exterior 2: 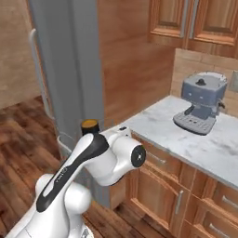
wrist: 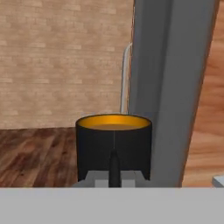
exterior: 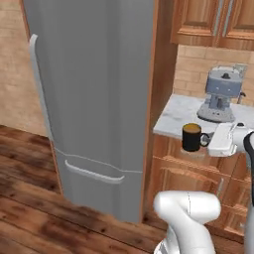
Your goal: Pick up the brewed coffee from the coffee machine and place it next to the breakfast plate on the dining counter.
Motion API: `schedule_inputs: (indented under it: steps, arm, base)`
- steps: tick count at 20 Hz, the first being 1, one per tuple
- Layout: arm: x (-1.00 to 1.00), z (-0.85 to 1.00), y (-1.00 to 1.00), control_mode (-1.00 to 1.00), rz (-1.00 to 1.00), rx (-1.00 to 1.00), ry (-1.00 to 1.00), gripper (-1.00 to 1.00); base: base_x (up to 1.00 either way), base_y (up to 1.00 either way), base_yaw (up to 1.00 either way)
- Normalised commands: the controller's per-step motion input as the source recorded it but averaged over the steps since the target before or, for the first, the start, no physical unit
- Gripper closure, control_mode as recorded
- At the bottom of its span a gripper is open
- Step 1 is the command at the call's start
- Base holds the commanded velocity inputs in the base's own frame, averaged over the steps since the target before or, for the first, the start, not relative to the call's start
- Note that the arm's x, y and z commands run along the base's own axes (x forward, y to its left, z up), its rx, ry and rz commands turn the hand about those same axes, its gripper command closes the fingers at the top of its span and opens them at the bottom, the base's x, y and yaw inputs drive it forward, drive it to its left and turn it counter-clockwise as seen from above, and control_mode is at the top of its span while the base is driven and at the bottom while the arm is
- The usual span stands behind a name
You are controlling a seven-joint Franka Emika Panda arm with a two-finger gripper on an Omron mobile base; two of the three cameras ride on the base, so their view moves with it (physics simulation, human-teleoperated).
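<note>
We have the brewed coffee directly ahead of the jaws, its black wall square to the hand camera and the brown liquid sitting close under the rim. In the left base view the mug hangs in the air off the front edge of the worktop, with nothing under it, its handle on the side toward the gripper; so we judge the jaws are closed on the mug at or beside that handle, as the fingers themselves show in the hand view on both sides of it.

We expect the mug to be rigid and hard-walled, modest in weight, with smooth sides that could slip. Its real hazard is the open, nearly full top: any tilt or jerk would spill it. A hold across the handle side, kept level, suits it, and we would carry it slowly and upright.

The hand reaches out roughly horizontally, wrist level, with the mug held out beyond the jaws. In the right base view the forearm sweeps up and across, and the mug's orange-brown top peeks above it.

Behind the jaws, back on the worktop, stands the coffee machine, its drip tray bare and well apart from the mug. Beyond the mug rises the tall grey refrigerator, and past it a brick wall and a wooden floor. The dining counter and breakfast plate lie somewhere else, so we judge the carry has barely begun.
</note>
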Motion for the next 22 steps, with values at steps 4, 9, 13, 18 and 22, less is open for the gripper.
schedule_inputs:
  steps: [4, 9, 13, 18, 22]
  arm:
    - [0.00, 0.00, 0.00, 1.00, 0.00, 0.00, 0.00, 1.00]
    - [0.00, 0.00, 0.00, 1.00, 0.00, 0.00, 0.00, 1.00]
    - [0.00, 0.00, 0.00, 1.00, 0.00, 0.00, 0.00, 1.00]
    - [0.00, 0.00, 0.00, 1.00, 0.00, 0.00, 0.00, 1.00]
    - [0.00, 0.00, 0.00, 1.00, 0.00, 0.00, 0.00, 1.00]
  base:
    - [-0.21, 0.15, 0.93]
    - [0.00, 0.13, 0.94]
    - [0.10, 0.02, 0.89]
    - [0.38, 0.00, 0.83]
    - [0.63, 0.00, 0.75]
